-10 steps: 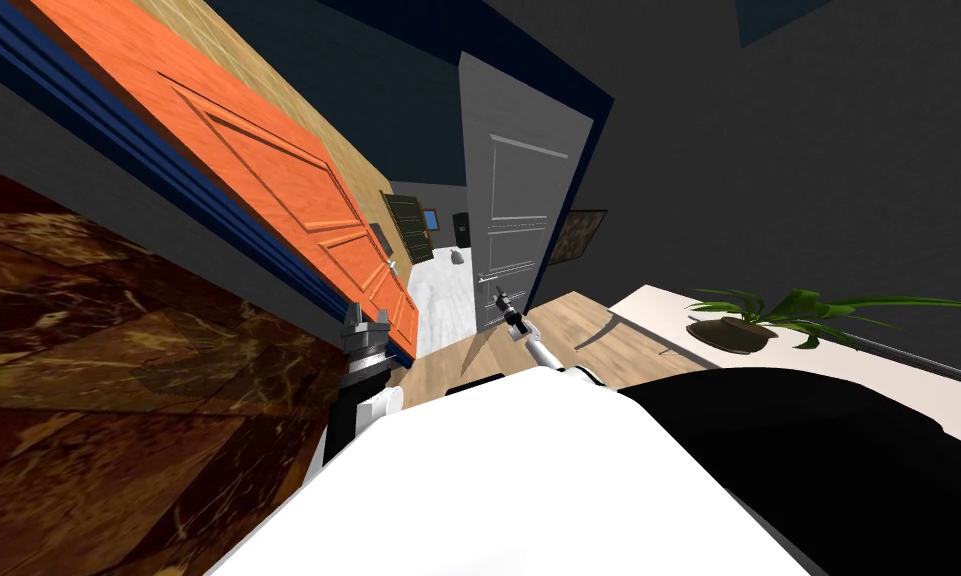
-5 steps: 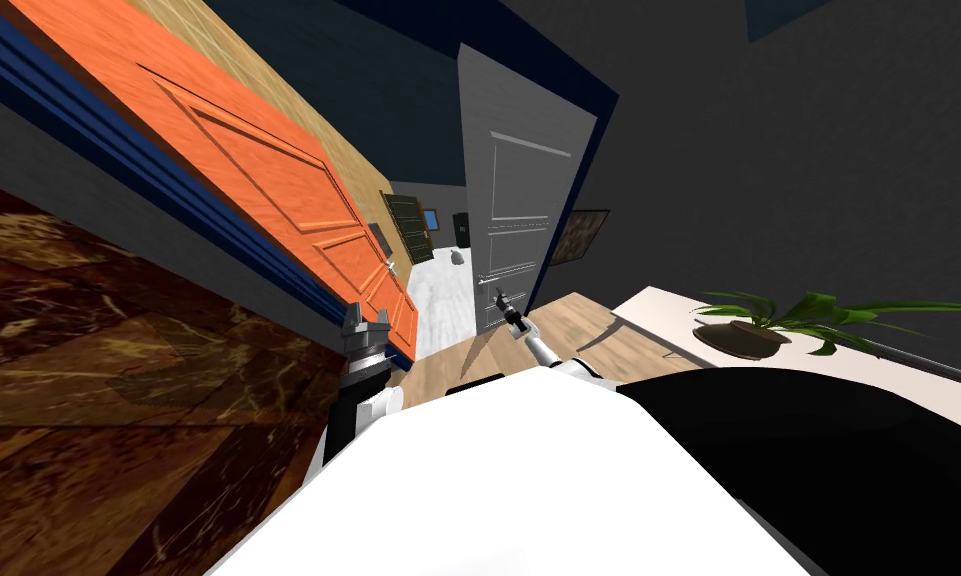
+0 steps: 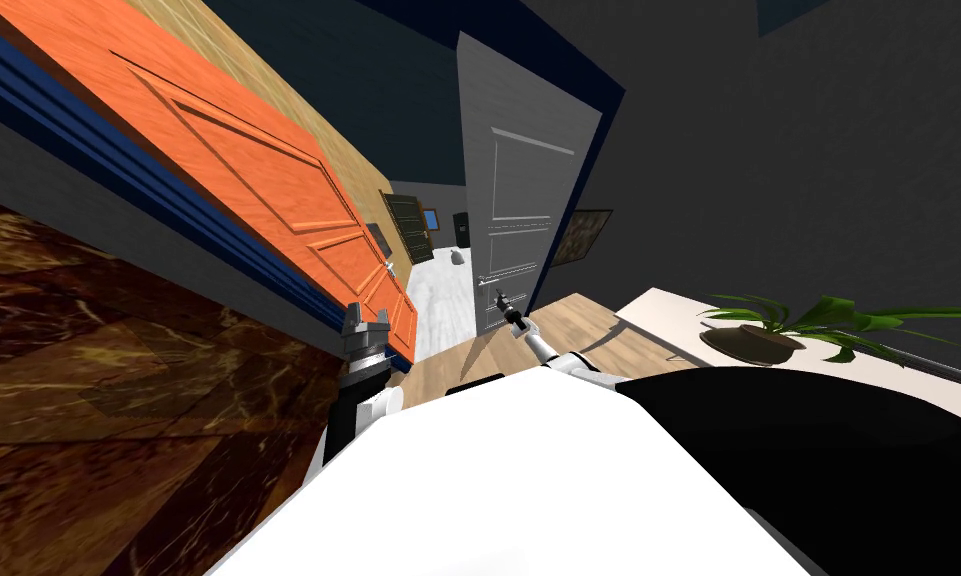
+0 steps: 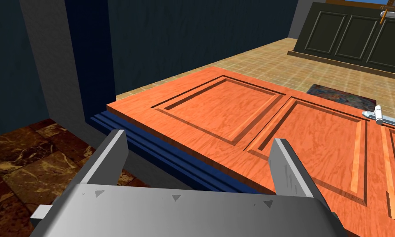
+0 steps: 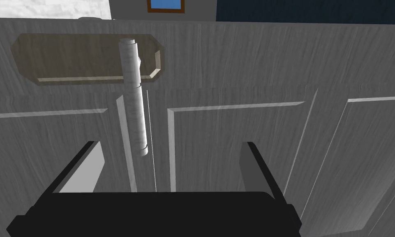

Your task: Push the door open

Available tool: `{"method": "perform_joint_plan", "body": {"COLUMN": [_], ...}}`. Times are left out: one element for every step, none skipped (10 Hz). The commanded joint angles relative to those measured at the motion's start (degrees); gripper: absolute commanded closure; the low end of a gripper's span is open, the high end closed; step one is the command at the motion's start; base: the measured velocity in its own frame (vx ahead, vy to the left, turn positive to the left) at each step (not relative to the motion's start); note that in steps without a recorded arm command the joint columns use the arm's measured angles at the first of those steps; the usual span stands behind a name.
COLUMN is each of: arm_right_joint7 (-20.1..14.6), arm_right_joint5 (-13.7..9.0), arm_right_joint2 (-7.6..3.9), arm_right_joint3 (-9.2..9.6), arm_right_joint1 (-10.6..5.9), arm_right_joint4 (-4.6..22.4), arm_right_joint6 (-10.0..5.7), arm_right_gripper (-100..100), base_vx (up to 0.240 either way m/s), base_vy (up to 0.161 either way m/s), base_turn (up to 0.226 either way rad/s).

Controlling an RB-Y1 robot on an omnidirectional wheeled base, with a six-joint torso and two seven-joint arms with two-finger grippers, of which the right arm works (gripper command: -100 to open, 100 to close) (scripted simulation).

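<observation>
You see the grey door (image 3: 513,200) standing partly open ahead, with your right gripper (image 3: 505,303) low against it, fingers spread. Whether they touch the panel is hard to tell. One lever (image 5: 135,98) on one plate (image 5: 85,59) points toward the gap between them. The door's far edge is visible there. Your left gripper (image 4: 199,140), also spread and empty, faces the orange door (image 4: 274,123). There are three doors, counting a dark one (image 3: 405,225) far off, and one plant (image 3: 798,325).

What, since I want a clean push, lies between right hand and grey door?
In the right wrist view, the lever handle hangs between the open hand and door.
</observation>
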Motion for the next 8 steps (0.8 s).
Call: {"method": "perform_joint_plan", "body": {"arm_right_joint7": [-0.58,-0.58,-1.05,-1.48,-1.9,-2.2,-2.2,-2.51], "arm_right_joint5": [0.46,0.46,0.82,1.14,1.45,1.68,1.68,1.9], "arm_right_joint2": [-0.36,-0.36,-0.68,-0.97,-1.26,-1.46,-1.46,-1.66], "arm_right_joint3": [-0.15,-0.15,-0.24,-0.31,-0.39,-0.44,-0.44,-0.5], "arm_right_joint1": [-1.69,-1.69,-2.86,-3.93,-4.96,-5.7,-5.7,-6.44], "arm_right_joint4": [2.86,3.46,5.73,7.15,9.42,11.23,11.23,12.64], "arm_right_joint6": [0.03,0.03,0.11,0.18,0.26,0.31,0.31,0.36], "arm_right_gripper": [-100,-100,-100,-100,-100,-100,-100,-100], "base_vx": [0.042,0.041,0.046,0.063,0.07,0.07,0.055,0.05], "base_vy": [-0.016,-0.021,-0.016,-0.015,-0.019,-0.028,-0.023,-0.016], "base_turn": [0.004,0.004,0.007,0.006,0.01,0.004,0.001,0.004]}}
